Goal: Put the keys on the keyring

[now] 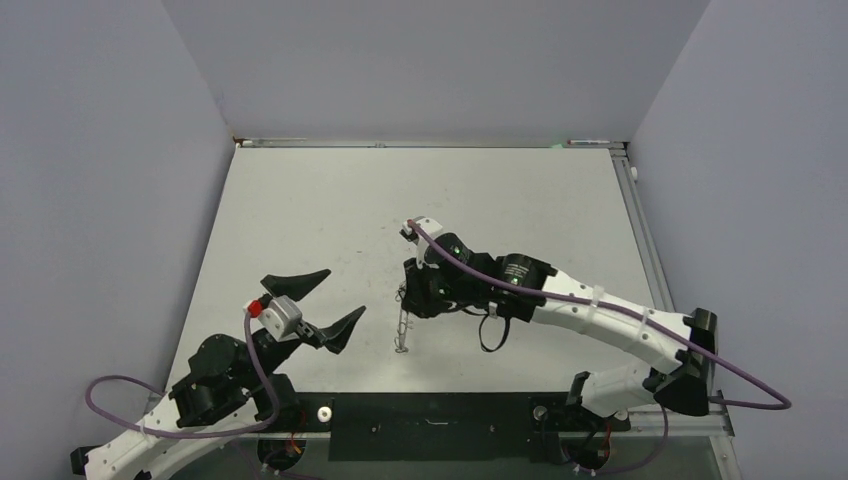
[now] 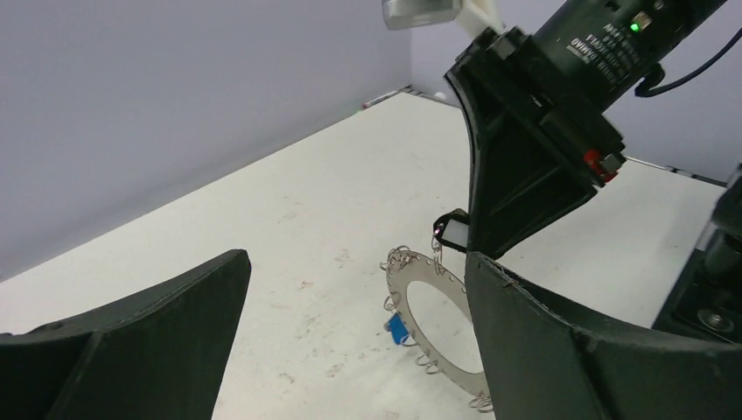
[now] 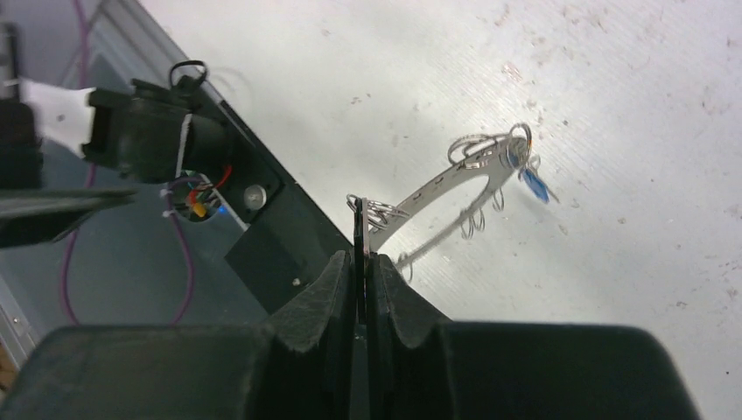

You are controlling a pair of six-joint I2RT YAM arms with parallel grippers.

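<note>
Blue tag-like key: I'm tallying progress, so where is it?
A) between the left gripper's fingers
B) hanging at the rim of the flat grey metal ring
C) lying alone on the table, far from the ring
B: both wrist views show the blue tag-like key hanging at the rim of the flat grey metal ring.

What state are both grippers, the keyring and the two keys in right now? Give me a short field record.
left gripper: open, empty, hovering apart from the ring
right gripper: shut on a thin dark piece at the ring's rim, apparently the dark key
keyring: tilted up on edge above the table, raised at the gripped side
blue key: hanging at the ring's rim, opposite the gripped side
view limit: ring's lower edge hidden behind the left finger in the left wrist view
</note>
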